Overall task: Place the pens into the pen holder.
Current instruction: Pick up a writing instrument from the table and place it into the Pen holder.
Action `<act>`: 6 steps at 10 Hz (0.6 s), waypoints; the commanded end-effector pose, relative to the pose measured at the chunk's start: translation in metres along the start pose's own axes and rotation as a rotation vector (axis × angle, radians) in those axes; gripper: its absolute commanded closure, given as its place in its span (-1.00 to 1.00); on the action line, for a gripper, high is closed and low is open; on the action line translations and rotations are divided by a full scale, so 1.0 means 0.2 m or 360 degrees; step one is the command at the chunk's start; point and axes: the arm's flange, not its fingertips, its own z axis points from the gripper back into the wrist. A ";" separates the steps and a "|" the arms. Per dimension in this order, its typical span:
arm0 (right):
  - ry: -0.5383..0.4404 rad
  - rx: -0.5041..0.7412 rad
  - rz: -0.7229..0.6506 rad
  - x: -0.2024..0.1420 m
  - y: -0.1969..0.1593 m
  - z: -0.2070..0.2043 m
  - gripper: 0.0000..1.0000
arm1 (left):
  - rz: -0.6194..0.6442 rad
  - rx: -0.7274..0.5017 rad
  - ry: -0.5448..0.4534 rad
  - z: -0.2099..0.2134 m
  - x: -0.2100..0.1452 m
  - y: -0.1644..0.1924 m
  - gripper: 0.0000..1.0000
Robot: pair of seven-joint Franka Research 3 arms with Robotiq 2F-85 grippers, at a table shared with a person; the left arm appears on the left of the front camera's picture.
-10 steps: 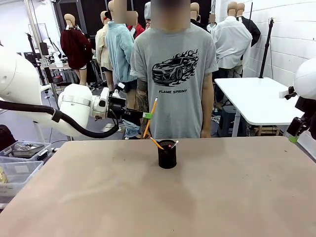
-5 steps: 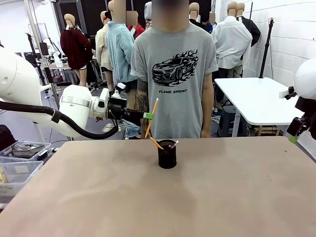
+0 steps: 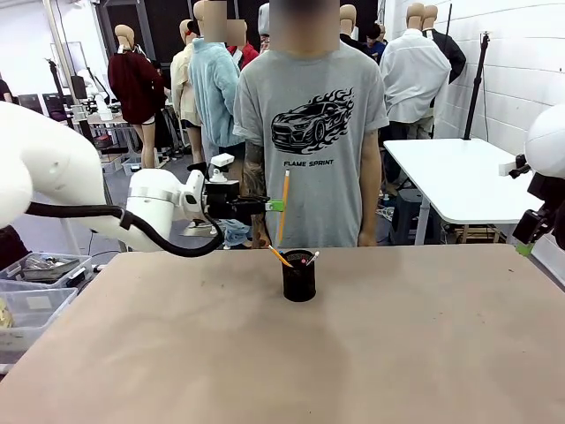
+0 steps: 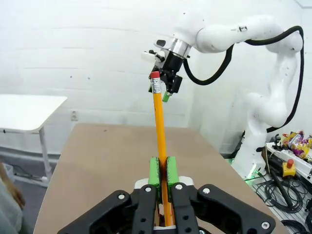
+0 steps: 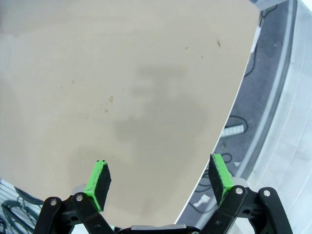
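My left gripper (image 3: pixel 275 205) is shut on a yellow-orange pencil (image 3: pixel 285 187), which hangs almost upright in the air just left of and above the pen holder (image 3: pixel 299 281). The holder is a small black mesh cup standing at the far middle of the table. Another yellow pencil (image 3: pixel 280 256) and two pen tips lean out of it. In the left wrist view the pencil (image 4: pixel 158 117) rises eraser-end up from between the green pads of the left gripper (image 4: pixel 162 165). My right gripper (image 5: pixel 161 176) stands open with nothing in it above the table's right edge, also at the far right (image 3: pixel 527 240).
A person in a grey T-shirt (image 3: pixel 309 132) stands at the far edge right behind the holder, arms down. The brown table (image 3: pixel 177 353) is bare around the cup. Plastic bins (image 3: pixel 35 287) sit off its left side, and a white table (image 3: pixel 459 177) stands back right.
My left gripper has moved right, toward the holder, and the pencil has swung from a lean to nearly upright. The right arm has not moved.
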 end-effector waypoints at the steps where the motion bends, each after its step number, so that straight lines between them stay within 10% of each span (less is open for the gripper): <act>1: 0.0024 -0.0029 -0.0018 0.00 0.01 -0.01 -1.00 | -0.0099 -0.0065 -0.0091 -0.08 -0.01 0.14 1.00; 6: 0.0024 -0.0029 -0.0018 0.00 0.01 -0.01 -1.00 | -0.0110 -0.0024 -0.0011 -0.15 -0.16 0.36 1.00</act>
